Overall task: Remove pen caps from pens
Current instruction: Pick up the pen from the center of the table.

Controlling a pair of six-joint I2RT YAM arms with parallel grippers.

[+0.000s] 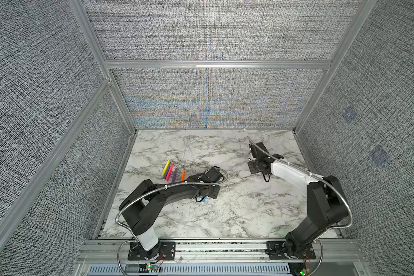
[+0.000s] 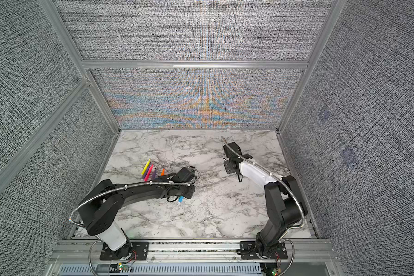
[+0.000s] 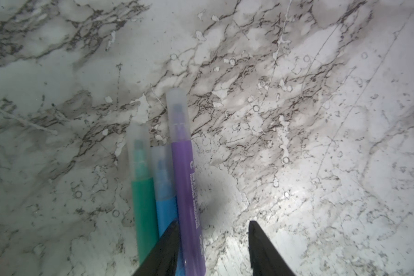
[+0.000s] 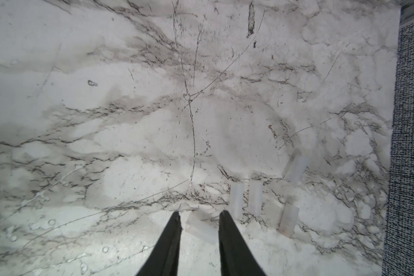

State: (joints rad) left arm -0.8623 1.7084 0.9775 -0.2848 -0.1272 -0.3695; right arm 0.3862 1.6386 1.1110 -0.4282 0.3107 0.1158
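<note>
The right fingers (image 4: pixel 227 239) are released, a clear cap (image 4: pixel 202 229) between them on the tabletop (image 4: pixel 105 119) toward its far right corner, four caps (image 4: pixel 255 198) beside. The left fingers (image 3: pixel 167 248) are spread, a capped purple pen (image 3: pixel 187 191) against one.

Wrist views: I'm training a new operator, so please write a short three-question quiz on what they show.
1. Count: how many loose pen caps lie on the table in the right wrist view?
2. True or false: the purple pen in the left wrist view is uncapped.
3. Which pen lies between the fingers of the left gripper? A green, B blue, C purple.
Key: 1. five; 2. false; 3. C.
</note>
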